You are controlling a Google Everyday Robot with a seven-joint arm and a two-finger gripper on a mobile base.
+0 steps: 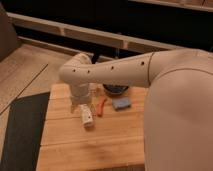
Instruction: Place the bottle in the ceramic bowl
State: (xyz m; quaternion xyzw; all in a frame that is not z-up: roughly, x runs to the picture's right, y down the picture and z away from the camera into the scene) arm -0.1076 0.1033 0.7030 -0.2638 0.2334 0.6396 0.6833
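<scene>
The cream-white bottle (87, 117), with small dark marks on its side, is on the left half of the wooden table (100, 145), directly under my arm's end. My gripper (83, 106) points down at the bottle's upper end, well above it. It does not hold the bottle. The dark blue-black ceramic bowl (115, 90) sits at the table's back, to the right of the gripper and partly hidden behind my arm.
A blue sponge-like pad (121, 103) lies in front of the bowl. A thin orange-red item (102, 106) lies between the bottle and the pad. My large white arm covers the right side. A dark mat (20, 130) lies left of the table.
</scene>
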